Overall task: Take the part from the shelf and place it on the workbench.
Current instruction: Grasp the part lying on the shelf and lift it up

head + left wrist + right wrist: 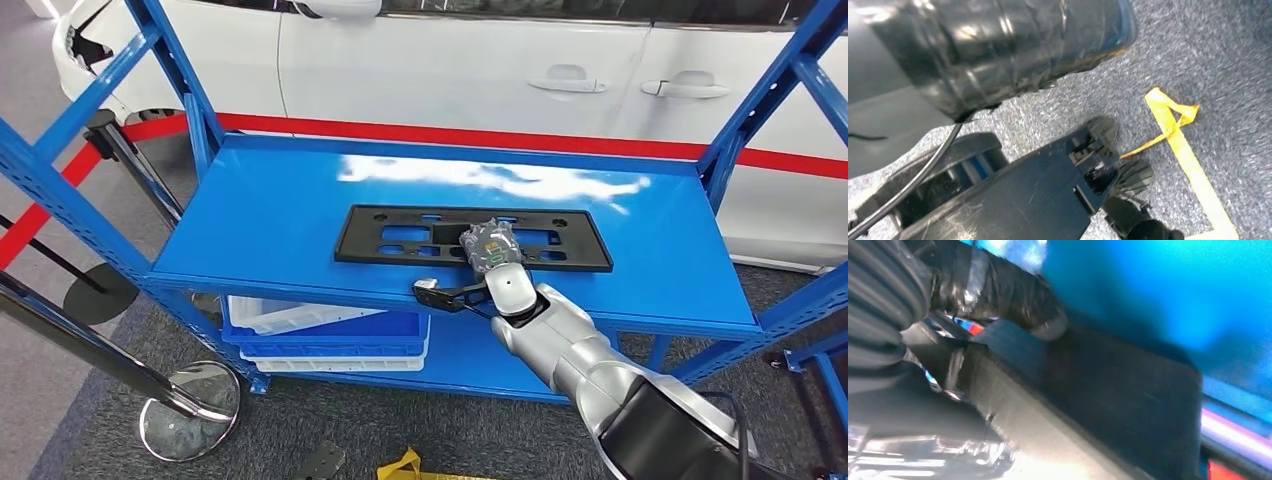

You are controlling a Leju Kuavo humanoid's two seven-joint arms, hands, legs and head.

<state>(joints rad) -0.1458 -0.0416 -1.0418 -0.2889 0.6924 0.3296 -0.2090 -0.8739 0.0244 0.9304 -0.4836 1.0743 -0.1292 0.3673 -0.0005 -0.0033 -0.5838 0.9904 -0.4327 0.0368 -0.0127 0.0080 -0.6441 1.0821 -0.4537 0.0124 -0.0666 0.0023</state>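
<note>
The right hand (492, 247) is closing its fingers on the flat black slotted plastic plate (400, 237) directly beneath it on the blue metal shelf (260, 220); lifting it clear should follow.

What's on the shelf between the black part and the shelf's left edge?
Nothing; in the head view, bare blue shelf runs from the black part to that edge.

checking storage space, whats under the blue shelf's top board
On the lower level sit stacked bins, a blue one on white ones. The top board covers their rear part and contents, and the right arm blocks the level's right side.
</note>
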